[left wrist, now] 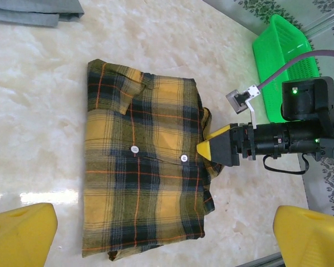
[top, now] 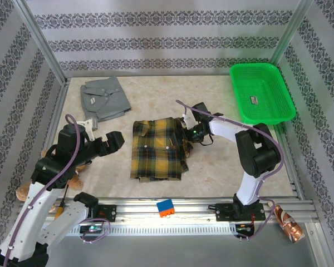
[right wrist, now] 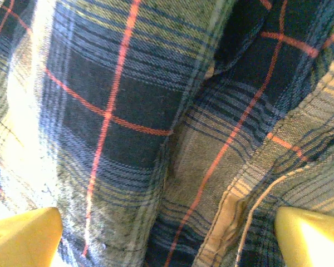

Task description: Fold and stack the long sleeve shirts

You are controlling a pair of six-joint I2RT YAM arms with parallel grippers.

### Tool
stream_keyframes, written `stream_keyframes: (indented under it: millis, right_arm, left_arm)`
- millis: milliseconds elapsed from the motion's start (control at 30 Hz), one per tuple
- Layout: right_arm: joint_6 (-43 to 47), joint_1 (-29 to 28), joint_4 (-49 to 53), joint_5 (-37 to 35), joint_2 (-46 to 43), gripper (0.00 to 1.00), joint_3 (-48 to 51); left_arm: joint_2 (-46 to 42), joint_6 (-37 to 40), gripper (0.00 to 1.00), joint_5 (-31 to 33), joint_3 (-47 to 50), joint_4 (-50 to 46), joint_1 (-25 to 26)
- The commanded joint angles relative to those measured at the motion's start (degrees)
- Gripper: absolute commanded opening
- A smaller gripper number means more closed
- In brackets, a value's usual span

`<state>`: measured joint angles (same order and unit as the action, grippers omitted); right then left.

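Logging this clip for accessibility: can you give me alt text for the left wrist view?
A folded yellow-and-black plaid flannel lies on the marble table, with the right gripper reaching its right edge. A green basket sits top right, and an edge of the grey shirt top left.

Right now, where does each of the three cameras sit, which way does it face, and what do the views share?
Top external: high behind the bases, looking down at the table, both arms, the grey shirt and green basket.
Left wrist: on the raised left arm, looking down over the plaid shirt toward the right gripper; own yellow fingertips at bottom corners.
Right wrist: close against plaid cloth; own fingertips at bottom corners.
Shared: the plaid shirt in all three.
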<state>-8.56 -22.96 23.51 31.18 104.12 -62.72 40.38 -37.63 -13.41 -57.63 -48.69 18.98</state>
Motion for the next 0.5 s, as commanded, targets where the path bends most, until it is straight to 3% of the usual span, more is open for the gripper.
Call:
stream_keyframes:
  millis: [0,200,333,467]
  right_arm:
    - [1.48,-1.74,0.06,0.31,1.31,0.98,-1.25]
    - [2.32,-3.96,5.32,-6.64,4.35,0.96,-4.93]
    - [2.15,-5.35,8.63,-13.34,6.56,0.90,-6.69]
    - [0.75,-7.28,11.87,-20.49,9.14,0.66,-8.75]
  left_arm:
    - [0.00,1.11,1.00,1.41,0.40,-2.43,-1.06]
    - [0.62,1.11,1.00,1.61,0.59,-1.90,-1.10]
    - [0.49,1.41,1.00,2.04,0.16,-2.23,-1.14]
    - [0.49,1.77,1.00,3.01,-0.63,-2.85,-1.22]
